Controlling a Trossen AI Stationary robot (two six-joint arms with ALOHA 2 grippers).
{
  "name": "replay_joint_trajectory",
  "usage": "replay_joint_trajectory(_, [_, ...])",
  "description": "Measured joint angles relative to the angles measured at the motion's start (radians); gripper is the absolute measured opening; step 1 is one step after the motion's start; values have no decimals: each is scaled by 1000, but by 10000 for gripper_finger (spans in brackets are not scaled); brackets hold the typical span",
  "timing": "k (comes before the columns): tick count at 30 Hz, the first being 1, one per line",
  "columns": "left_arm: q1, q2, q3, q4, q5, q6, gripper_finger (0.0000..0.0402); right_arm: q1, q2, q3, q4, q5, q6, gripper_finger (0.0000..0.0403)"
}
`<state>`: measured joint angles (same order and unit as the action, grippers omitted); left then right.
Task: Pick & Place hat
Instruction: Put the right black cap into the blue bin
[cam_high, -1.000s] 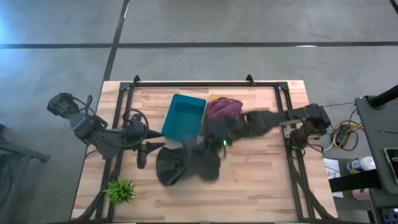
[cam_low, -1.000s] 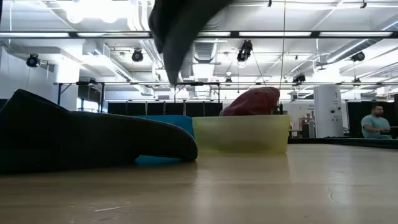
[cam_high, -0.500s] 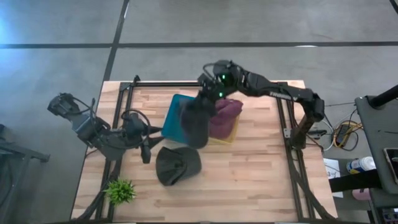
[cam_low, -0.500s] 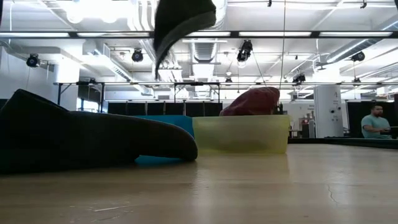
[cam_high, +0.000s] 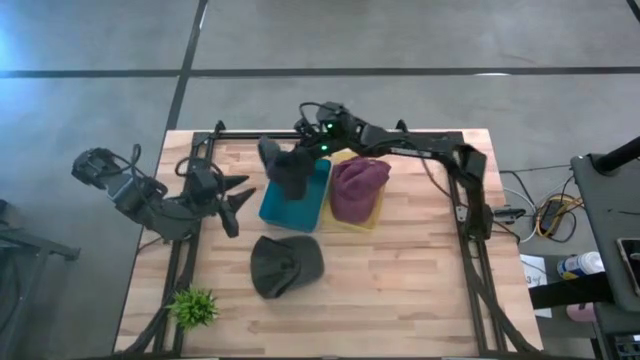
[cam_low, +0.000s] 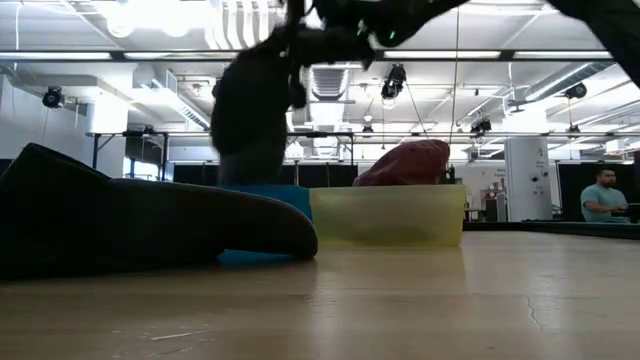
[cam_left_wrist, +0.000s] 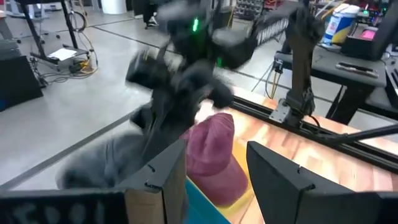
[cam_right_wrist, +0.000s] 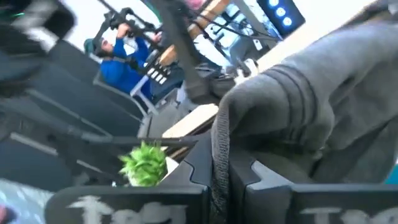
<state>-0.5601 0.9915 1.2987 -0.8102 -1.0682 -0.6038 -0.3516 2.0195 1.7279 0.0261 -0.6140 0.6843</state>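
The left gripper (cam_high: 228, 195) waits at the table's left edge, fingers spread and empty. A second dark hat (cam_high: 284, 266) lies on the table (cam_high: 400, 290). The right gripper (cam_high: 305, 152) pinches a grey hat (cam_high: 290, 172) over the blue bin (cam_high: 272, 205), beside a maroon hat (cam_high: 357, 185). No readable writing.
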Motion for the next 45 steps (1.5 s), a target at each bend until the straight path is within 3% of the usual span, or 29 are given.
replay_joint_trajectory(4, [14,-38,0,-8,0,5,163,-1,84,-1,81,1,96,8])
replay_joint_trajectory(9, [15,-78,0,-48,0,-9,163,1,104,-2,72,-14,87,8])
replay_joint_trajectory(18, [31,-102,-38,-60,0,-28,163,-17,93,-2,-356,54,-140,8])
replay_joint_trajectory(22, [47,-100,-56,-55,0,-50,163,-15,92,-2,-474,190,-238,13])
replay_joint_trajectory(28, [55,-90,-62,-52,1,-89,163,-18,80,-2,-554,412,-324,52])
replay_joint_trajectory(33, [55,-78,-68,-63,39,-118,163,-18,43,-2,-564,521,-376,99])
replay_joint_trajectory(40, [81,-53,-176,-51,85,-193,163,-22,5,-2,-576,581,-463,157])
replay_joint_trajectory(45, [106,-58,-271,-64,92,-265,163,-12,-40,-2,-718,585,-510,175])
